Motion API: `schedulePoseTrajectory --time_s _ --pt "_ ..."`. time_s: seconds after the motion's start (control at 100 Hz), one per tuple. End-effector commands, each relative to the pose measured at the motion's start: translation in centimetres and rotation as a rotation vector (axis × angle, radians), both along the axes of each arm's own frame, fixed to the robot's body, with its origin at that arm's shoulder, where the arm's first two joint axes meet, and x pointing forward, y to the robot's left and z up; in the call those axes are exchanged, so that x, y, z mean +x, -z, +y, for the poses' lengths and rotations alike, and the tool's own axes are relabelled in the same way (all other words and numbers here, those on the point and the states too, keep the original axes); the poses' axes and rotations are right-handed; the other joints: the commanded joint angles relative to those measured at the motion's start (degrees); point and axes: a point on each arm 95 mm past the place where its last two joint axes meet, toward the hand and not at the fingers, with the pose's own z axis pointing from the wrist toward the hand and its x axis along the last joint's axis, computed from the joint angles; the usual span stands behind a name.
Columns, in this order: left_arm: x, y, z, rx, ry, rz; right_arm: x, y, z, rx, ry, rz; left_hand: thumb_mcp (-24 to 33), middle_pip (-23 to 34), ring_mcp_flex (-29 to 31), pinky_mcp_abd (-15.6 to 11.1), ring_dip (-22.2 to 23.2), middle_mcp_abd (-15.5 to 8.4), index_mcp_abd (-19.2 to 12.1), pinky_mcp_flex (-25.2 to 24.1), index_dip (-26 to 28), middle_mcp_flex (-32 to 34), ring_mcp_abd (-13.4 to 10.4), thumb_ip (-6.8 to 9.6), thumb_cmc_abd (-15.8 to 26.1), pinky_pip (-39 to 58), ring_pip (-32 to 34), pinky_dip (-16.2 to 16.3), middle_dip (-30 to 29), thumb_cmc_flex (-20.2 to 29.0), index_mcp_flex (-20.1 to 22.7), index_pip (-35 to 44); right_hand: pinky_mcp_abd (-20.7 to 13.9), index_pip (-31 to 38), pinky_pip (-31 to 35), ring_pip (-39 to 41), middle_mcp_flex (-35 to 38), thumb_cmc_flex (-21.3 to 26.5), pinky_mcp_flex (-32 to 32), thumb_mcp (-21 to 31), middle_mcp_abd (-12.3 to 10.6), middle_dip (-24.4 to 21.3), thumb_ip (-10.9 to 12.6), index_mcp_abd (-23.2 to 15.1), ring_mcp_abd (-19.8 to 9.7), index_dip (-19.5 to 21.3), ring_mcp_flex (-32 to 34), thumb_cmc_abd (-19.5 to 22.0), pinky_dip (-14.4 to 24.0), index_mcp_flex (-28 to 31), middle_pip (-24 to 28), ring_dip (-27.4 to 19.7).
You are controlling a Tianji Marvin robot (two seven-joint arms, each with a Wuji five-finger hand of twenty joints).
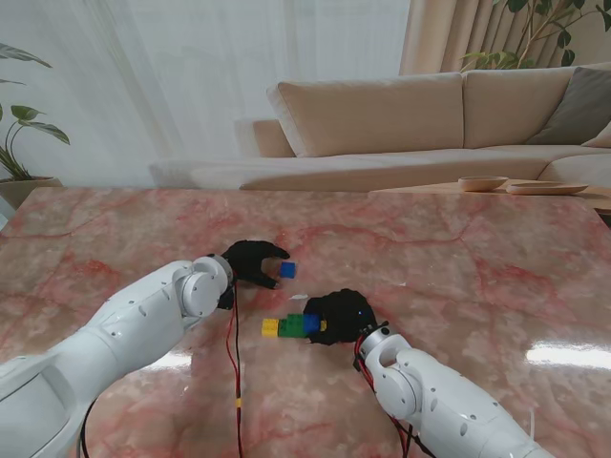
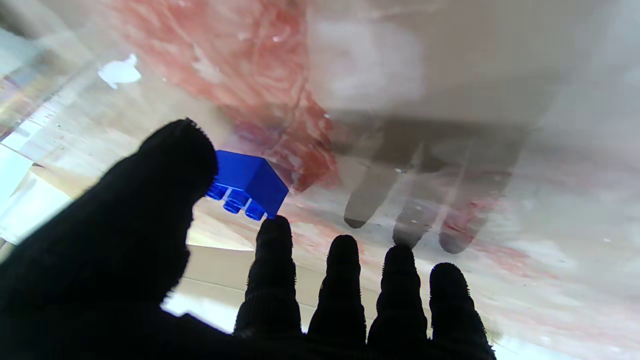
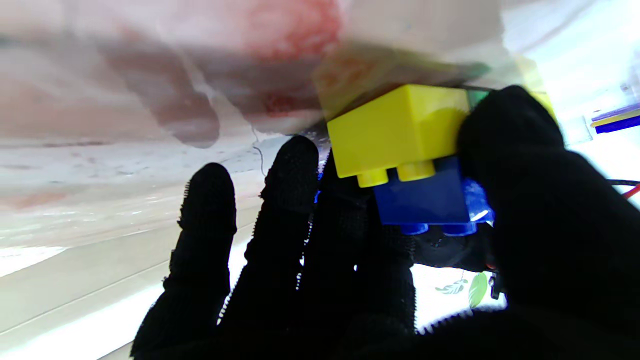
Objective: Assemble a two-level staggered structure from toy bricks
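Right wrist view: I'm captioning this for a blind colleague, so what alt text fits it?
A black-gloved right hand holds a blue brick pressed onto a yellow brick, which sits on a pink marble table. The thumb covers one side of the bricks; the other fingers extend beside them.

My arms are smooth, glossy white shells, rounded at each joint, with a round disc cap at my left wrist [image 1: 203,286] and another at my right wrist [image 1: 382,358]. My left hand [image 1: 250,261] and my right hand [image 1: 341,316] each wear a black knitted glove, its weave fuzzy along my fingers [image 2: 342,285]. Thin red and black cables [image 1: 232,367] run from each wrist, one with a small yellow tag.
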Motion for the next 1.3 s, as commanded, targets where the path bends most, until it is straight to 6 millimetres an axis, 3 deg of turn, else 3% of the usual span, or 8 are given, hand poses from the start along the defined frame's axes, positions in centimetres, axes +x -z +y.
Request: schedulePoseTrajectory --time_s 0.0,0.18,0.41,0.57,0.76,1.03,1.1,1.29 --pt "0.1 0.0 -1.0 -0.018 0.01 -0.01 -0.9 1.7 -0.8 -0.033 0.01 0.053 1.49 -0.41 -1.01 0.15 0.35 -1.36 -3.39 -0.92 2.12 -1.57 0.23 -1.35 -2.17 -1.51 1.07 -0.62 0.99 0.73 -0.74 3.62 -0.04 5.88 1.62 -0.61 4.32 4.82 -0.39 5.22 -1.15 -1.09 -0.07 -9.17 -0.61 1.77 1.39 3.47 0.22 4.36 2.33 -0.11" --pt "0.1 0.7 -1.3 -0.032 0.013 -0.029 -1.0 1.7 -0.8 -0.031 0.008 0.053 1.82 1.41 -0.81 -0.15 0.89 -1.84 -6.6 -0.95 14.58 -1.35 0.03 -1.03 -1.05 -1.12 1.7 -0.43 2.06 1.67 -2.41 18.13 0.0 5.86 1.62 -0.62 4.32 4.82 -0.41 5.19 -1.2 -1.12 -0.08 -9.19 -0.61 1.75 1.38 3.42 0.23 4.34 2.3 -0.12" --pt "0.0 1.3 -1.4 -0.047 -0.002 -0.055 -1.1 2.0 -0.7 -0.035 0.002 0.052 3.74 4.93 0.19 -0.59 1.67 -2.18 -8.31 -1.07 25.56 0.2 -0.32 0.2 3.28 -0.16 3.23 1.11 3.02 3.86 1.65 30.83 -0.01 5.81 1.61 -0.65 4.23 4.84 -0.42 5.09 -1.21 -1.12 -0.1 -9.26 -0.65 1.75 1.31 3.4 0.24 4.25 2.28 -0.13" --pt "-0.1 1.5 -1.3 -0.042 0.001 -0.071 -1.1 1.9 -0.6 -0.041 -0.002 0.045 4.75 5.8 0.56 -0.69 2.01 -2.34 -8.31 -1.26 26.97 1.09 -0.43 -0.25 3.54 0.53 4.12 2.39 3.16 6.34 2.63 32.47 -0.04 5.79 1.59 -0.68 4.22 4.83 -0.44 4.96 -1.22 -1.09 -0.11 -9.24 -0.68 1.76 1.23 3.44 0.24 4.17 2.31 -0.14" --pt "-0.2 1.7 -1.3 -0.039 0.008 -0.079 -1.2 1.8 -0.5 -0.047 -0.007 0.043 4.29 5.81 -0.12 -0.63 1.89 -2.31 -5.02 -1.26 25.99 0.4 -0.36 -0.16 -0.69 0.09 4.29 2.64 3.01 4.66 -0.51 29.76 -0.04 5.84 1.57 -0.62 4.22 4.83 -0.49 4.91 -1.21 -1.09 -0.09 -9.18 -0.66 1.82 1.27 3.48 0.24 4.19 2.36 -0.13" --pt "-0.4 2.4 -1.6 -0.056 0.007 -0.096 -1.2 1.8 -0.4 -0.048 -0.01 0.044 4.31 6.84 0.37 -0.7 2.12 -2.33 -7.04 -1.19 27.41 2.13 -0.38 0.26 2.46 0.14 5.02 2.92 3.41 5.62 2.6 33.23 -0.08 5.82 1.57 -0.6 4.22 4.88 -0.46 4.88 -1.22 -1.12 -0.05 -9.21 -0.74 1.81 1.33 3.52 0.24 4.21 2.37 -0.13" --pt "-0.5 2.6 -1.7 -0.072 -0.007 -0.106 -1.2 1.8 -0.4 -0.049 -0.01 0.043 0.23 7.73 0.7 -0.99 2.43 -2.53 -8.78 -1.24 26.91 3.29 -0.64 -3.12 3.77 0.38 5.72 3.7 3.81 9.4 3.81 36.45 -0.05 5.85 1.59 -0.62 4.22 4.85 -0.47 4.86 -1.24 -1.12 -0.05 -9.19 -0.7 1.82 1.3 3.56 0.25 4.25 2.38 -0.14" --pt "-0.7 2.3 -1.8 -0.116 -0.046 -0.121 -1.3 1.8 -0.3 -0.056 -0.008 0.035 -6.22 8.46 1.13 -1.39 2.64 -3.02 -11.82 -1.27 25.83 4.52 -1.02 -3.34 5.81 0.76 6.53 4.84 3.97 15.34 8.24 41.2 -0.09 5.79 1.59 -0.58 4.13 4.87 -0.47 4.72 -1.23 -1.14 -0.06 -9.23 -0.69 1.81 1.26 3.57 0.26 4.13 2.37 -0.13"
